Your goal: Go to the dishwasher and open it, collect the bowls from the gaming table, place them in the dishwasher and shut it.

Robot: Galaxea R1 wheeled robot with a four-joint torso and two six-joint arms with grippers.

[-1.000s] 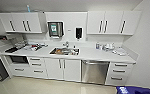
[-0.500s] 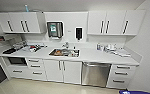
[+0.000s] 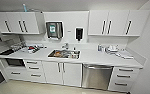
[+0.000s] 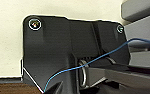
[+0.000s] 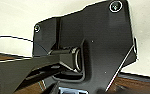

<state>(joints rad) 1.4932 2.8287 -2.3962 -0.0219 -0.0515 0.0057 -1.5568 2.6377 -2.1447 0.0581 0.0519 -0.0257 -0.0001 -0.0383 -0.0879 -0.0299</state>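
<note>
Kitchenette wall ahead. Dishwasher [image 3: 97,76] door shut, steel front under white counter [image 3: 91,57], right of sink [image 3: 64,53]. Cannot tell whether either gripper is open or closed.

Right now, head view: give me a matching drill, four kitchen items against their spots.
Items:
1. dishwasher
2. sink
3. paper towel dispenser
4. soap dispenser

Spots:
A. on the wall, just right of the towel unit
B. set into the countertop
C. under the counter, steel front, door shut
D. on the wall, beside the left upper cabinets

Pairs: 1-C, 2-B, 3-D, 4-A
</note>
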